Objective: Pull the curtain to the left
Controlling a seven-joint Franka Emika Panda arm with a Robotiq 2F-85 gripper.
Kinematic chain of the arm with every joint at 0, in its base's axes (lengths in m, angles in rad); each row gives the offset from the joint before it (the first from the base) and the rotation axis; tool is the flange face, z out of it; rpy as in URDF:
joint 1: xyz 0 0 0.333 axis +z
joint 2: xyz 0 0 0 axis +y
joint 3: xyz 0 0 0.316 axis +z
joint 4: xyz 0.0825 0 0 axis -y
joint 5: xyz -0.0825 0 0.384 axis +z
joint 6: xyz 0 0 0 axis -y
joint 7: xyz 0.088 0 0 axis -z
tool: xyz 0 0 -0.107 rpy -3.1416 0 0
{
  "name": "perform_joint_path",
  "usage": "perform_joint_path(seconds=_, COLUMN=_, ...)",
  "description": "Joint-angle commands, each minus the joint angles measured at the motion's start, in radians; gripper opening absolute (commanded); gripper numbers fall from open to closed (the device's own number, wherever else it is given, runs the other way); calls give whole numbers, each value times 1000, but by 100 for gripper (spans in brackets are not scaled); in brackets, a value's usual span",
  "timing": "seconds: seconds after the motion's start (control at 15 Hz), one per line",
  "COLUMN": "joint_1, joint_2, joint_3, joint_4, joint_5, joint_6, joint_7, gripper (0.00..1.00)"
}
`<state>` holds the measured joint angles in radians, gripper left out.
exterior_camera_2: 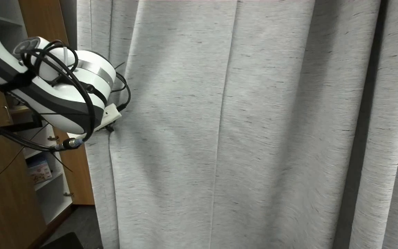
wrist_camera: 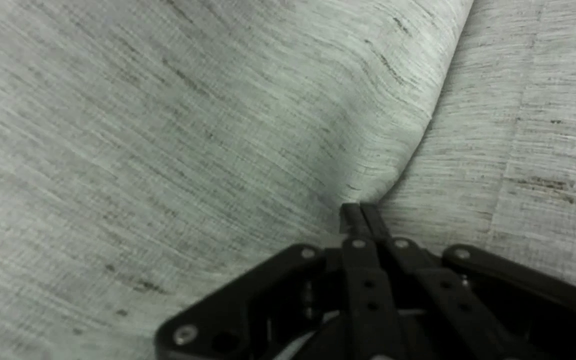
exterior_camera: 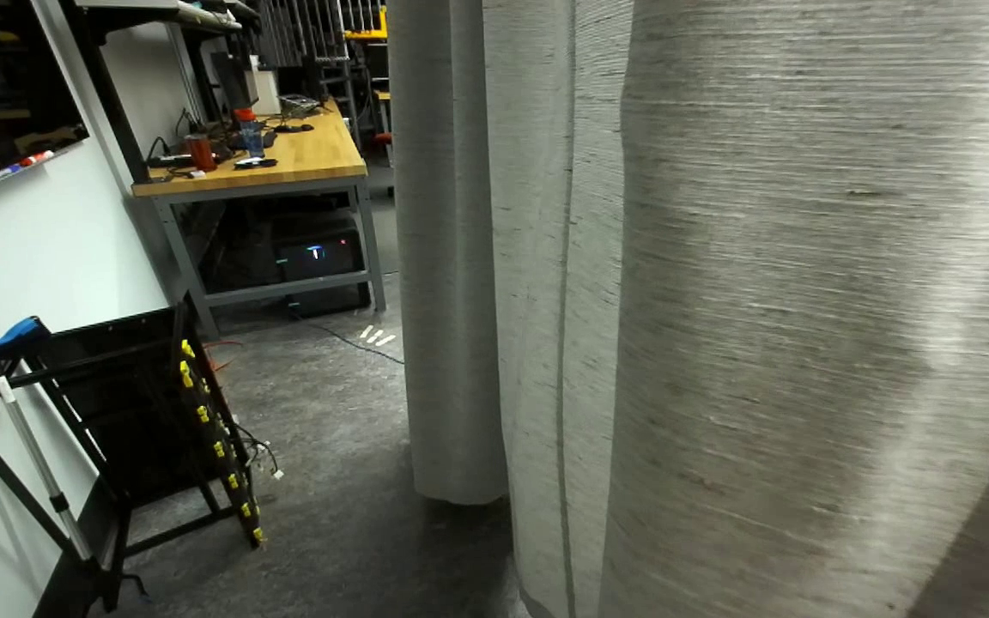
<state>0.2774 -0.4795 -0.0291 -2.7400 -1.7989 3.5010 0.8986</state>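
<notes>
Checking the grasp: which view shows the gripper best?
Wrist view: the gripper is close up, jaws together, apparently pinching a fold of the curtain. In an exterior view the arm shows but the jaws are hidden; in an exterior view with the workbench, no gripper appears.

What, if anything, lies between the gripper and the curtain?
Nothing shows there: in the wrist view, the curtain runs right up to the gripper, which seems closed on a fold of it.

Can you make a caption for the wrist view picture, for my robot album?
The robot's closed jaws pinch a fold of the pale grey, streaky curtain.
</notes>
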Motion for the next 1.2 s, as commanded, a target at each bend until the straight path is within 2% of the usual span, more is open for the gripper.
perform_joint_path(seconds=0.0, joint_1=107, joint_2=-36, joint_3=62, joint_4=-32, joint_5=-10, joint_6=-8, joint_7=60, gripper=0)
perform_joint_path(seconds=0.2, joint_1=203, joint_2=-63, joint_3=101, joint_4=-22, joint_5=21, joint_6=-39, joint_7=85, gripper=0)
perform_joint_path(seconds=0.4, joint_1=335, joint_2=-111, joint_3=131, joint_4=-20, joint_5=192, joint_6=-108, joint_7=65, gripper=0)
perform_joint_path(seconds=0.53, joint_1=391, joint_2=-179, joint_3=176, joint_4=-25, joint_5=326, joint_6=-179, joint_7=36, gripper=0)
perform_joint_path(seconds=0.6, joint_1=391, joint_2=-212, joint_3=224, joint_4=-15, joint_5=369, joint_6=-209, joint_7=47, gripper=0)
perform_joint_path(seconds=0.67, joint_1=389, joint_2=-248, joint_3=274, joint_4=-23, joint_5=488, joint_6=-239, joint_7=-28, gripper=0)
perform_joint_path(seconds=0.73, joint_1=317, joint_2=-266, joint_3=374, joint_4=20, joint_5=416, joint_6=-233, joint_7=110, gripper=0)
perform_joint_path(seconds=0.93, joint_1=183, joint_2=-367, joint_3=597, joint_4=51, joint_5=408, joint_6=-223, joint_7=246, gripper=0)
perform_joint_path(seconds=1.07, joint_1=107, joint_2=-400, joint_3=719, joint_4=62, joint_5=410, joint_6=-211, joint_7=317, gripper=0)
perform_joint_path(seconds=1.13, joint_1=77, joint_2=-393, joint_3=771, joint_4=63, joint_5=403, joint_6=-207, joint_7=330, gripper=27)
